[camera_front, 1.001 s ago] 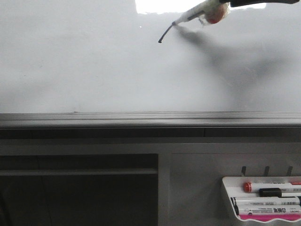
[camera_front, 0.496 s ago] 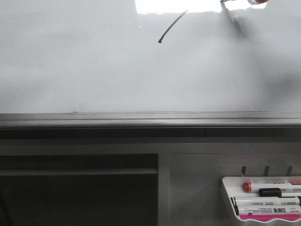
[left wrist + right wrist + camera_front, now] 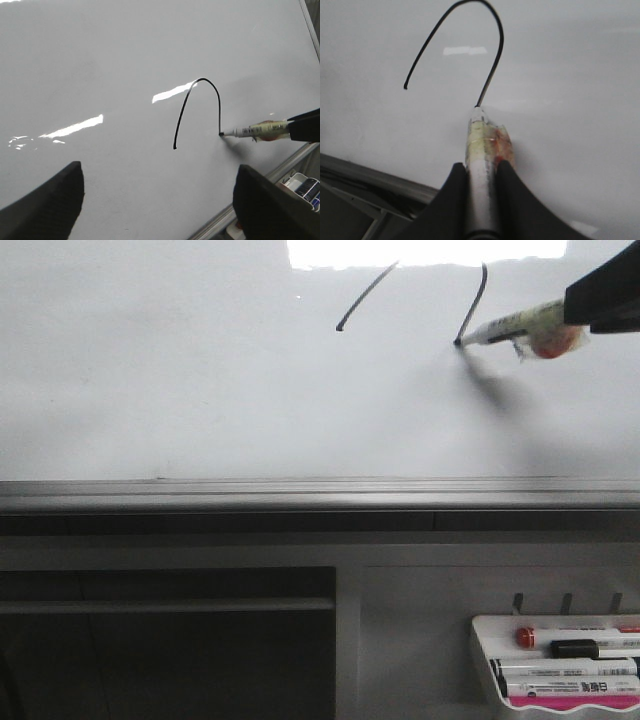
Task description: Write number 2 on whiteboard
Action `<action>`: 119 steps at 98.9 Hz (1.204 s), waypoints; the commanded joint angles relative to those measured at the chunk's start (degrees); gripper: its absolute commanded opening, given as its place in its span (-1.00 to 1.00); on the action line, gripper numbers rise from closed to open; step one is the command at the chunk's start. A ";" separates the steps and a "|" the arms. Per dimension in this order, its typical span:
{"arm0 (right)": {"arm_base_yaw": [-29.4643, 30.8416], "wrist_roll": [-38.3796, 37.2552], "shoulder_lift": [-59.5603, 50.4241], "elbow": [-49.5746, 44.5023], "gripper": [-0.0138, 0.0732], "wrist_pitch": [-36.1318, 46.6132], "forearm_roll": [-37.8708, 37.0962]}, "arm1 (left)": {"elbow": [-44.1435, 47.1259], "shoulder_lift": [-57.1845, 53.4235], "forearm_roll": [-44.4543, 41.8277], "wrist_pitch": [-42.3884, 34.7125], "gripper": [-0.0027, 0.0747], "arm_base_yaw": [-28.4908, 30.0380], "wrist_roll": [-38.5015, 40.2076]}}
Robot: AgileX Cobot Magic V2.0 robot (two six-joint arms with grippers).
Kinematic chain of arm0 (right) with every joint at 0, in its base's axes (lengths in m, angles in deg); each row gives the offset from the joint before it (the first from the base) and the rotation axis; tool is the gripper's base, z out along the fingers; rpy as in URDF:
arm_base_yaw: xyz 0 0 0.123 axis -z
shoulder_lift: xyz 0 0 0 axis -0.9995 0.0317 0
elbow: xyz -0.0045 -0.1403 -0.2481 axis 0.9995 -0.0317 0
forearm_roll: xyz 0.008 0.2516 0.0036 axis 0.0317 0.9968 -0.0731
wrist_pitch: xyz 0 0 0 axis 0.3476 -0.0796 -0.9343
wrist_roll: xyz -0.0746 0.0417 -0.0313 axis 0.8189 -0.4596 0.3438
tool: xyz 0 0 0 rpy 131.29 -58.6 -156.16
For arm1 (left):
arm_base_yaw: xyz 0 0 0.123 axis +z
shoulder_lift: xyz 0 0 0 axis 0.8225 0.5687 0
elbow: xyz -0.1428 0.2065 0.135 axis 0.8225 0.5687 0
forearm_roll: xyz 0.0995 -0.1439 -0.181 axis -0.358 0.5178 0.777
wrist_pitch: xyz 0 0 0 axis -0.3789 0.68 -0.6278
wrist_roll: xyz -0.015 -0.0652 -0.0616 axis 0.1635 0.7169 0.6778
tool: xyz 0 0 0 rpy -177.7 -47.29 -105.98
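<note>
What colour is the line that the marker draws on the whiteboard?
Black: a thin curved line on the pale whiteboard, seen best in the left wrist view.

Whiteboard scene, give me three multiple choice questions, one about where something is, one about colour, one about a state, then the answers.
1. Where is the marker tip?
A. On the whiteboard, at the drawn line's end
B. In the tray
C. On the board's metal edge

2. What colour is the drawn line?
A. Red
B. Black
C. Blue

3. What is the right gripper doing?
A. Hanging open
B. Holding the tray
C. Shut on the marker

Answers: A, the tip meets the stroke's end; B, the arc is black; C, both fingers clamp the barrel.
</note>
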 commanded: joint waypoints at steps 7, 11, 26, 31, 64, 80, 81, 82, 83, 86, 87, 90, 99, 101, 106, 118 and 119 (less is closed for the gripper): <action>0.65 0.58 2.07 0.65 -0.81 -4.22 1.46 | -1.63 -0.69 0.52 -4.46 0.53 -0.03 0.45; 0.65 0.58 3.04 0.65 -0.81 -5.36 1.46 | -1.63 -0.69 0.52 -4.46 0.53 -0.03 0.45; 0.62 0.58 6.18 0.65 -0.81 -9.35 2.33 | -1.63 -0.69 0.52 -4.56 0.53 -0.03 0.45; 0.52 0.58 6.59 0.65 -0.81 -9.33 2.51 | -1.63 -0.69 0.52 -4.46 0.53 -0.03 0.45; 0.52 -1.61 4.00 0.39 -0.81 -2.10 2.51 | -1.63 -0.69 0.52 -4.36 0.53 -0.03 0.45; 0.52 -3.89 -1.41 -2.27 -0.81 4.68 2.51 | -1.63 -0.69 0.52 -4.36 0.53 -0.03 0.45; 0.52 -3.89 -1.67 -2.52 -0.81 4.94 2.51 | -1.63 -0.69 0.52 -4.36 0.53 -0.03 0.45; 0.52 -3.89 -1.93 -2.67 -0.81 5.49 2.51 | -1.63 -0.69 0.52 -4.36 0.53 -0.03 0.45; 0.52 -3.89 -2.46 -2.82 -0.81 5.75 2.51 | -1.63 -0.69 0.52 -4.36 0.53 -0.03 0.45; 0.52 -3.89 -3.51 -3.52 -0.81 6.77 2.51 | -1.63 -0.69 0.52 -4.36 0.53 -0.03 0.45; 0.52 -3.89 -4.03 -3.67 -0.81 7.30 2.51 | -1.63 -0.69 0.52 -4.36 0.53 -0.03 0.45; 0.52 -4.00 -4.98 -4.27 -0.81 8.35 2.51 | -1.63 -0.69 0.52 -4.36 0.53 -0.03 0.45; 0.52 -4.32 -8.11 -6.03 -0.81 10.17 2.51 | -1.63 -0.69 0.52 -4.36 0.53 -0.03 0.45; 0.52 -4.32 -8.70 -6.30 -0.81 10.06 2.51 | -1.63 -0.69 0.52 -4.36 0.53 -0.03 0.45; 0.52 -4.42 -9.74 -6.56 -0.81 8.69 2.51 | -1.63 -0.69 0.52 -4.36 0.53 -0.03 0.45; 0.52 -6.58 -12.44 -5.49 -0.81 -5.21 2.59 | -1.63 -0.69 0.52 -4.36 0.53 -0.03 0.45; 0.52 -7.23 -12.61 -5.23 -0.81 -7.00 2.49 | -1.63 -0.69 0.52 -4.36 0.53 -0.03 0.45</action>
